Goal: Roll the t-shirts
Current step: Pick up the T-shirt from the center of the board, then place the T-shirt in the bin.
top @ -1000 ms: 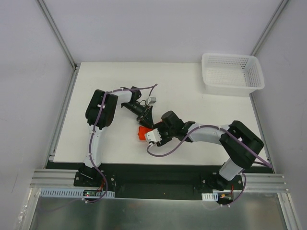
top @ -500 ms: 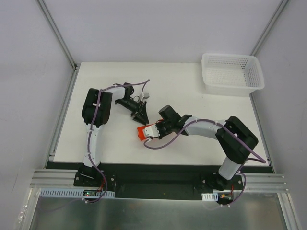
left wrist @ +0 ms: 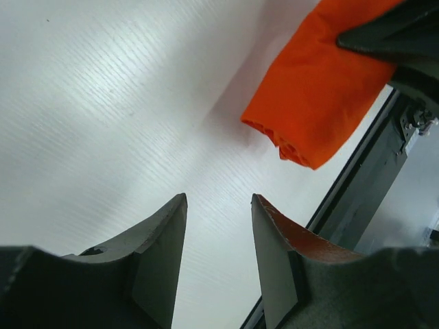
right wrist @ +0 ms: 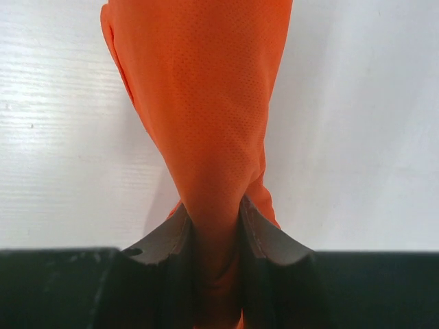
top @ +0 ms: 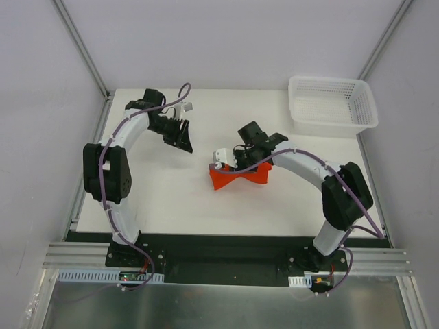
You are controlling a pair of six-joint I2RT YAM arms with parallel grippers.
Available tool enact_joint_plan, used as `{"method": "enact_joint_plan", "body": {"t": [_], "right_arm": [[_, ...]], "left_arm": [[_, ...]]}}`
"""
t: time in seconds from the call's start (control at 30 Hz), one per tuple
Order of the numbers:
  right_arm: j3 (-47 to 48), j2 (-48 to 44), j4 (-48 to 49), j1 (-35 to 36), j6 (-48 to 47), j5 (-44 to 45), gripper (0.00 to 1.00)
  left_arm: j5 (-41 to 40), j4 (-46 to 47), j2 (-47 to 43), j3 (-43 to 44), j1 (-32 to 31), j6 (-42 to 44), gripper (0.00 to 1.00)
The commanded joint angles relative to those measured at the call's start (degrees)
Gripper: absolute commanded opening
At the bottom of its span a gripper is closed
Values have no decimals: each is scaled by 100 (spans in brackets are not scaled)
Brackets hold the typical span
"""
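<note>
Now, t-shirt: orange-red t-shirt (top: 255, 177) bunched into a short roll, held up over mid-surface, a little right of centre.
Shape: waisted like a bow tie from the top view. Both ends flare and the middle is squeezed narrow.
Right fingers: right fingers (right wrist: 164, 240) clenched on the roll's middle, with cloth packed between both of them. The wrist view shows the fabric fanning out away from the pinch.
Why the middle: my read is that a centre grip holds the layers together and balances both ends for a carry.
Contact: the ends look clear of the surface (top: 158, 199). The waist is lifted.
Left fingers: left fingers (left wrist: 161, 233) parted with nothing between them, just bare surface below. They sit a little left of centre, well apart from the shirt.
Why there: probably parked clear so the right arm has room. Its camera catches one end of the roll, folds showing.
Roll quality: looks loose, and the pinch deforms it.
Basket: white mesh basket (top: 329, 129) in the far-right corner, well apart from the shirt. Likely the drop-off, but that's a guess.
Stage: rolling looks done or nearly done. The next move would be a transfer or a tidy-up.
Risk: the fabric is thin and soft, so the ends could sag and unwind while it's hoisted by the waist alone.
</note>
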Motion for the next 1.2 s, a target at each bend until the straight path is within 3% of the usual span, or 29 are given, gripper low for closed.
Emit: {"method": "enact_joint_plan", "body": {"t": [0.0, 0.17, 0.5, 0.63, 0.83, 1.17], "right_arm": [[312, -250, -681, -219, 169, 99, 1], [1056, -145, -953, -711, 633, 257, 1], [3369, 627, -832, -3011, 1934, 660, 1], [4167, 1127, 273, -3724, 2541, 1618, 1], [5039, 2113, 1215, -4349, 2612, 3200, 1], [6376, 4047, 2403, -4764, 1867, 5293, 1]], "left_arm": [[-71, -220, -408, -387, -45, 138, 43], [-27, -220, -585, -573, -45, 112, 43], [-141, -335, -875, -871, -45, 226, 43], [-220, -379, -1015, -1135, -45, 235, 43], [-369, -633, -1042, -1337, -45, 331, 43], [-624, -1450, -603, -925, -45, 665, 43]]}}
